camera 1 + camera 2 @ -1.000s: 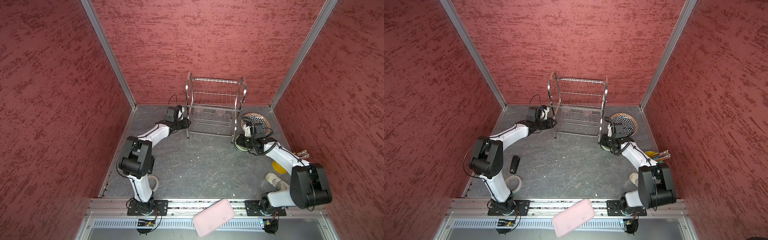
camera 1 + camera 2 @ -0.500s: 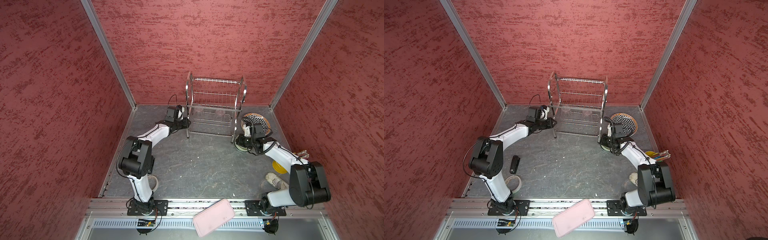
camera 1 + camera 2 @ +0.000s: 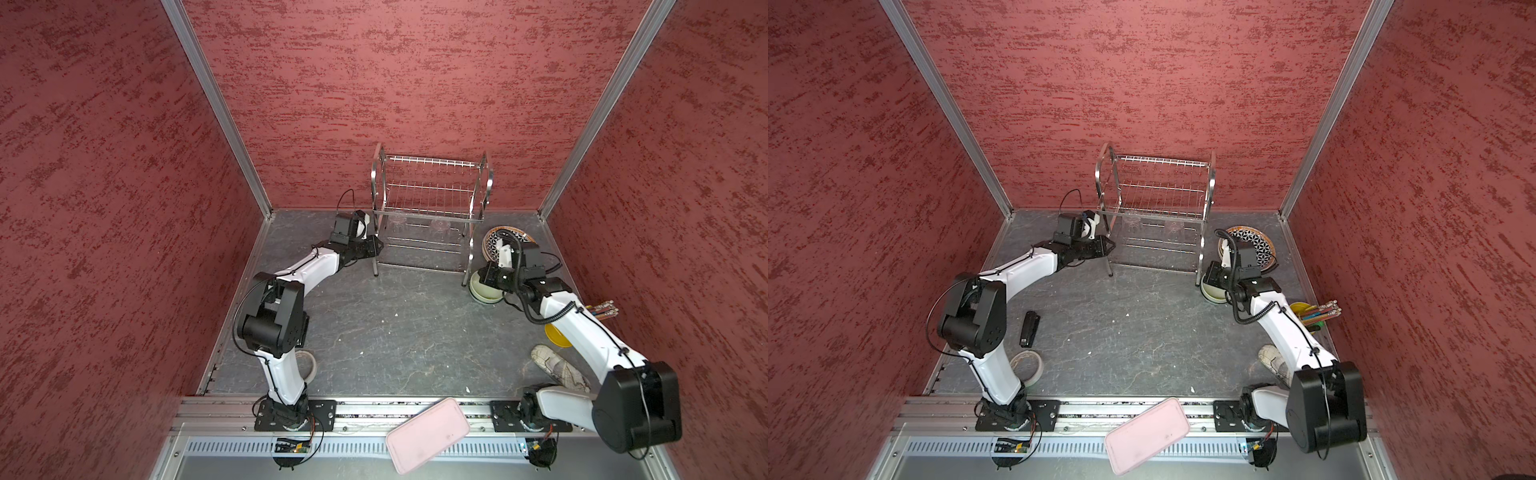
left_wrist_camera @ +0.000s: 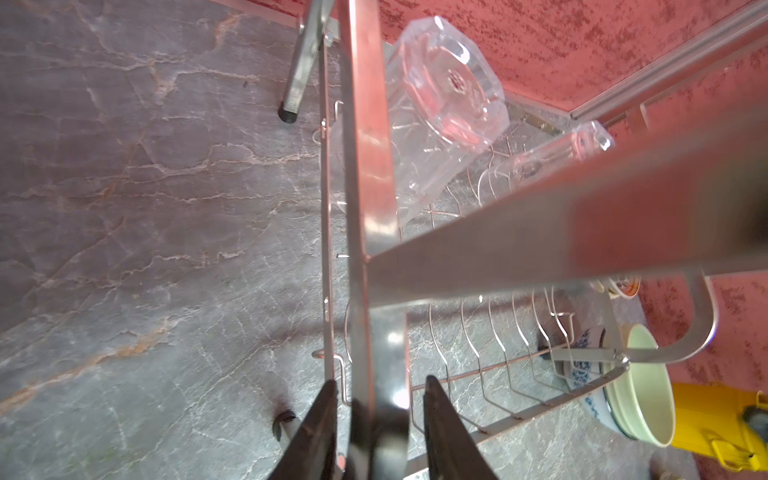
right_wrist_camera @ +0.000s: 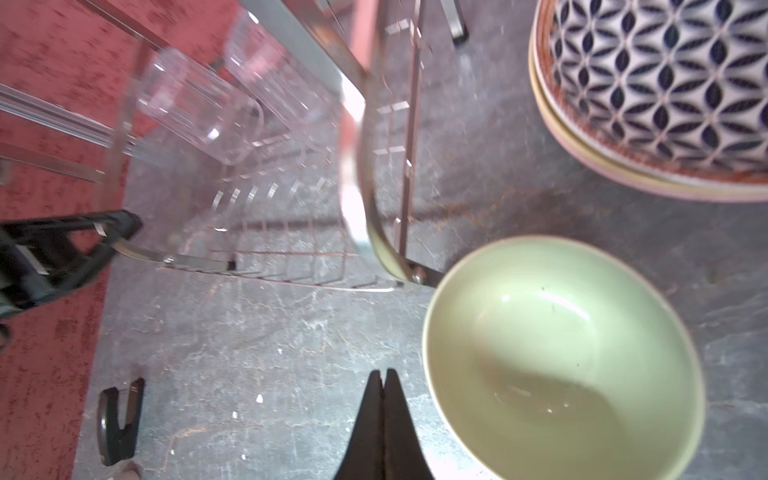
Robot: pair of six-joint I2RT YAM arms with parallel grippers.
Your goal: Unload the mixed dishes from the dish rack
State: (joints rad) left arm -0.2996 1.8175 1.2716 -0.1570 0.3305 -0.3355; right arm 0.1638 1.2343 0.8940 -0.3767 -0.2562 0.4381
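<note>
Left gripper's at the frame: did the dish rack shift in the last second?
No; the dish rack sits unmoved against the table's back edge.

A pink tray (image 3: 426,434) lies tilted across the near rail. The grey counter (image 3: 395,332) carries a tape roll (image 3: 1027,365) and a black stapler-like object (image 3: 1030,328) at near left, and a yellow cup (image 3: 1302,309) of sticks (image 3: 1323,311) at right.

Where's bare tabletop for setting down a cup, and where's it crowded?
Free: grey tabletop between left arm and right arm, before the two-tier steel wire dish rack. Crowded: right of it, with black-and-white geometric plate, pale green bowl, yellow cup of sticks.
</note>
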